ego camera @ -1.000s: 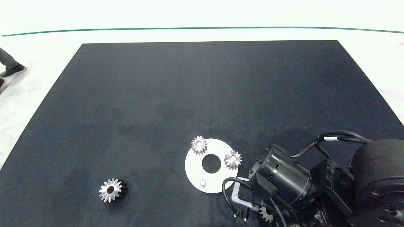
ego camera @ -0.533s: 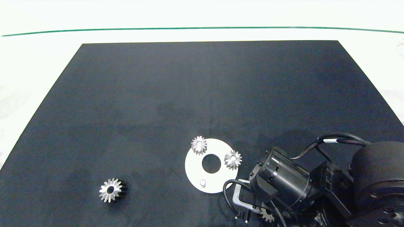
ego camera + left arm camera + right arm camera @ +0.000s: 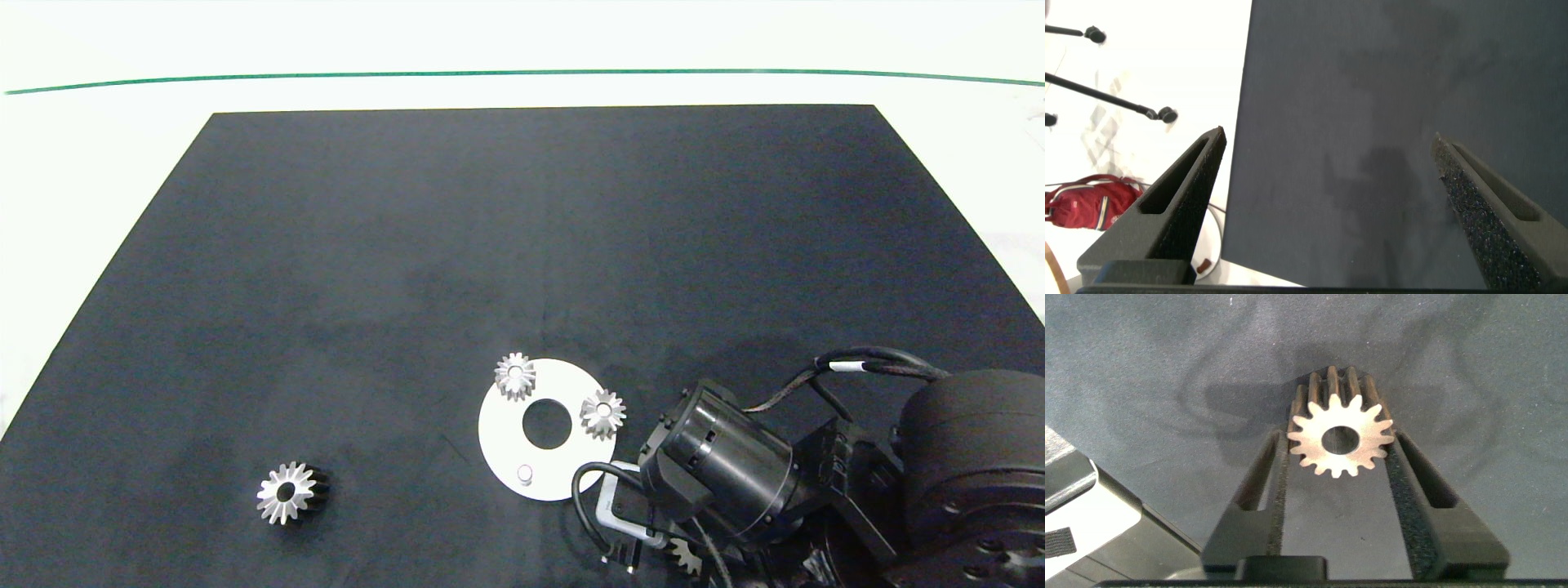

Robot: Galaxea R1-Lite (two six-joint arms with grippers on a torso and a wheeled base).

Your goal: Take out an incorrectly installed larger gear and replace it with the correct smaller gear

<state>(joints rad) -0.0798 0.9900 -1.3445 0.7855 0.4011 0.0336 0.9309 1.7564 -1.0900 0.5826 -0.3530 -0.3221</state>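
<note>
Right pincer around blunt-toothed smaller gear

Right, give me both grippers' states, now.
Left gripper: open, nothing between its fingers, over the black mat's edge.
Right gripper: fingers on either side of the smaller gear; a firm clamp cannot be told.

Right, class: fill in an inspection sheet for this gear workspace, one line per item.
Surface: black mat on a table above a white floor.
Job's things: larger gear lies on the mat, off the white disc; smaller gear on the mat; one peg bare.
Clutter: small gear and second small gear on the disc.
Grippers: right gripper around the smaller gear; left gripper open above the mat's edge.
Cables: black cable loops beside the right wrist.
Surroundings: green line; red bag.
</note>
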